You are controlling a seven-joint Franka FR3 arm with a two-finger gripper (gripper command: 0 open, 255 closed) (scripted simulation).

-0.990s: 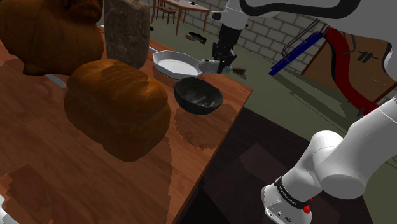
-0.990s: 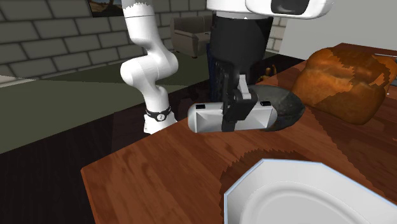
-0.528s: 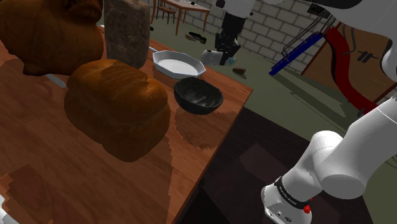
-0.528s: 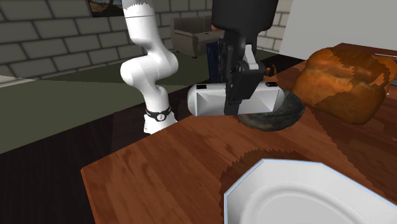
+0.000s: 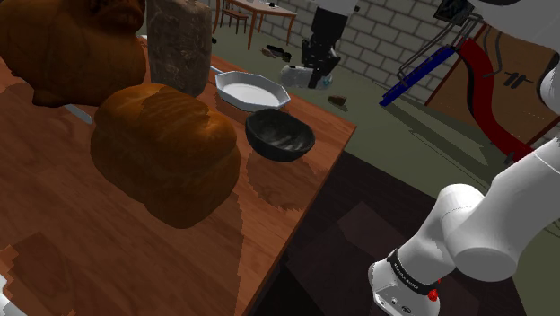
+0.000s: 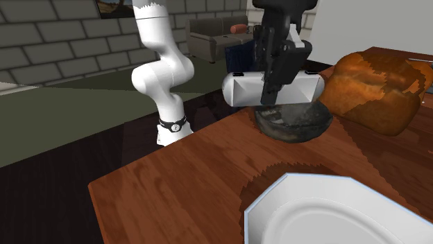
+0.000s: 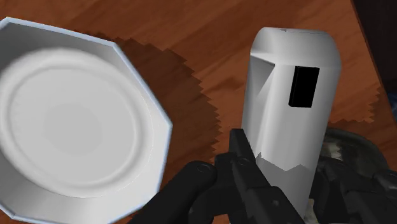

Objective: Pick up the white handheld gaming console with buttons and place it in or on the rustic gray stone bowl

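My black gripper [image 6: 276,75] is shut on the white handheld console [image 6: 274,89], which hangs level in the air, clear of the table. In the second exterior view the console hovers just above the near rim of the dark grey stone bowl [image 6: 294,120]. In the shoulder view the gripper [image 5: 316,72] and console [image 5: 294,75] hang up and back from the bowl [image 5: 280,135], beside the white plate [image 5: 249,88]. In the wrist view the fingers [image 7: 245,162] clasp the console [image 7: 289,105], with the bowl [image 7: 359,159] beside it.
An octagonal white plate [image 7: 70,127] lies on the wooden table [image 5: 278,193] next to the bowl. Big brown bread loaves [image 5: 166,148] and a tall grey loaf [image 5: 179,45] crowd the table's shoulder-view left. The table edge [image 5: 314,193] runs close to the bowl.
The gripper has risen with the console, already held in the air off the table, and brought it higher. Bowl, plate and loaves have not moved.
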